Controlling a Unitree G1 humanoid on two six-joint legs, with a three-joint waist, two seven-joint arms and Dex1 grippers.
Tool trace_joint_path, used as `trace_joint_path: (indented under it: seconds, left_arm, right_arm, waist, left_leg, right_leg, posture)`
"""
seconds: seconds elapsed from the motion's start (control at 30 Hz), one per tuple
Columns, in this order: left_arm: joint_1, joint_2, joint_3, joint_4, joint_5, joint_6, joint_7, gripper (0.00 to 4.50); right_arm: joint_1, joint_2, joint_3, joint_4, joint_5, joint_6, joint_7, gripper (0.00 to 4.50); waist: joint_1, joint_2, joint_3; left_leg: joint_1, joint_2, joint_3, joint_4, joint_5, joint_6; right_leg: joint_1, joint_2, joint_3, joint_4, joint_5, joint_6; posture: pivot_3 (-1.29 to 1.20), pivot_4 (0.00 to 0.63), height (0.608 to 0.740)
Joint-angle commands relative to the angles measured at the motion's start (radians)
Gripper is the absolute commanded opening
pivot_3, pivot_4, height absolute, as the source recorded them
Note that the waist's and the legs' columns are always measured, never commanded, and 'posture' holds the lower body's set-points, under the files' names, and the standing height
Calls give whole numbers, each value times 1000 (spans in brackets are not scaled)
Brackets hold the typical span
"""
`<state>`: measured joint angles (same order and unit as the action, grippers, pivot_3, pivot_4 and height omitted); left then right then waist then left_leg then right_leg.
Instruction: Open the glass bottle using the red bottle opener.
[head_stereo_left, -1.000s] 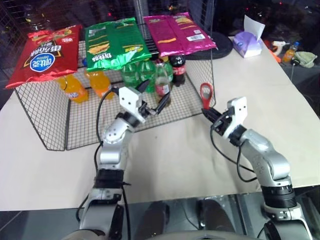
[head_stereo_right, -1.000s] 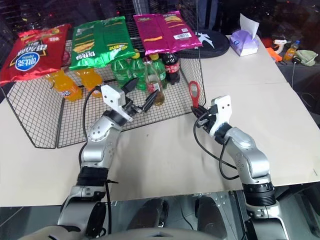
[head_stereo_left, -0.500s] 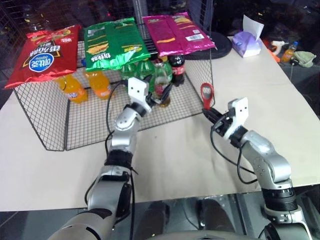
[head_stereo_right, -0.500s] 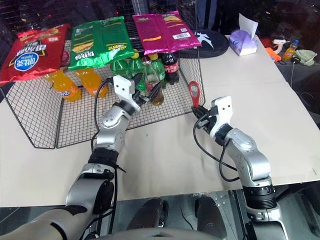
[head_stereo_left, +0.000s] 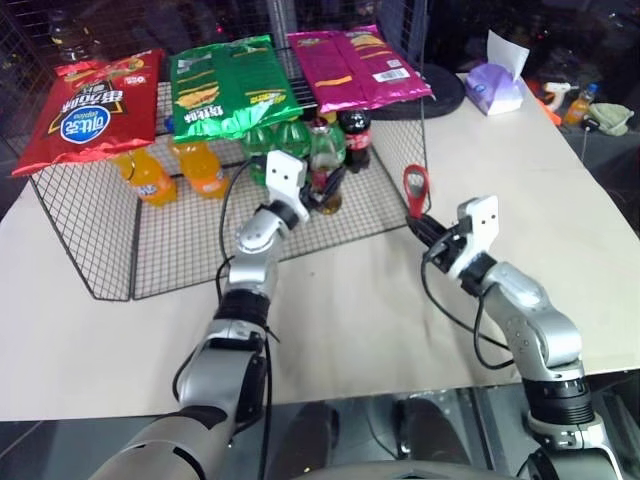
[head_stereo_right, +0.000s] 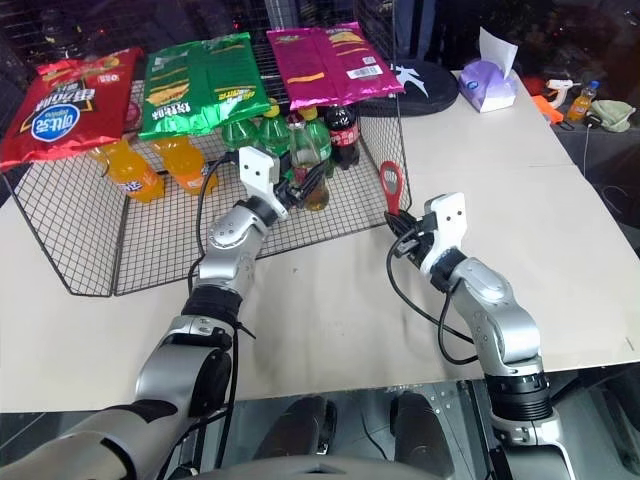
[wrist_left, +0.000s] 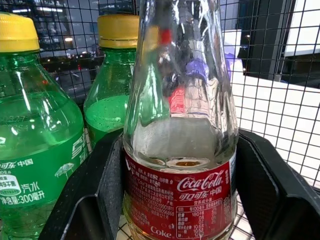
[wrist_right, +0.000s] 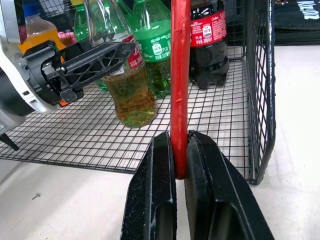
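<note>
Your left hand (wrist_left: 175, 200) has its fingers on both sides of the glass bottle (wrist_left: 180, 150), touching its label, inside the wire rack (head_stereo_left: 100, 240) beside the green bottles (wrist_left: 35, 150). Your right hand (wrist_right: 179, 165) is clenched on the red bottle opener (wrist_right: 180, 75), upright, just outside the rack.

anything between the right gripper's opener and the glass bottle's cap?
Nothing visible blocks it. The red bottle opener, clamped upright in the right gripper, stands outside the wire rack's open front; the glass bottle, bracketed by the left gripper, stands inside near that front.
</note>
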<state>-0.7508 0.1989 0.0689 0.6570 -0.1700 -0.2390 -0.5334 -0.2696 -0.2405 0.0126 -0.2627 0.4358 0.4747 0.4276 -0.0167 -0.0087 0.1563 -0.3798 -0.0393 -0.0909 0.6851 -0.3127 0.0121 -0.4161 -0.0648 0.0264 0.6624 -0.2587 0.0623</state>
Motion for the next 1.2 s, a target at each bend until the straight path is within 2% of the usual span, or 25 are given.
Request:
trace_joint_path:
  seconds: [0.03,0.13,0.33,0.47,0.57,0.7,0.87,1.2]
  left_arm:
    - [21,7,-9,-84,-15,27,-30,2477]
    - [80,10,-16,-216,-58,81,-80,2477]
    - [288,89,-55,-680,-137,305,-135,2477]
    - [392,131,-47,-863,-197,402,-144,2477]
    - [451,130,-28,-913,-242,428,-139,2477]
    - [543,156,-37,-957,-211,400,-146,2477]
    - [597,145,-46,-957,-187,362,-123,2477]
    - [609,129,-70,-933,-148,312,-99,2477]
  right_arm:
    - [-14,7,-19,-49,21,-9,-2,0]
    - [-14,3,-20,-50,20,-10,5,0]
    - [-22,-9,-30,-46,11,-32,16,0]
    - [-25,-9,-43,-47,24,-38,22,0]
    - [-23,-8,-43,-41,20,-49,28,0]
    - [-30,-7,-35,-27,14,-55,38,0]
    - [-35,-8,-37,-25,16,-56,42,0]
    - [-62,-3,-26,12,7,-77,67,0]
  waist:
    - [0,0,0]
    - [-2,0,0]
    - [-9,0,0]
    - [-14,0,0]
    - [-15,0,0]
    - [-19,1,0]
    - [-17,1,0]
    - [-17,1,0]
  left_leg:
    - [0,0,0,0,0,0]
    - [0,0,0,0,0,0]
    - [-1,3,0,0,0,0]
    - [-1,4,0,0,0,0]
    - [-1,4,1,0,0,0]
    - [0,4,1,0,0,0]
    - [0,4,1,0,0,0]
    - [0,4,1,0,0,0]
  right_leg:
    - [0,0,0,0,0,0]
    - [0,0,0,0,0,0]
    - [-1,-1,1,0,0,0]
    - [-1,0,1,1,0,0]
    - [-1,0,1,1,0,0]
    - [-1,0,2,1,0,0]
    - [-1,0,2,1,0,0]
    - [-1,0,2,1,0,0]
  posture:
    - [0,150,740]
    - [0,150,740]
    - [0,150,740]
    - [0,150,740]
    - [0,150,740]
    - [0,150,740]
    - [0,150,740]
    - [0,150,740]
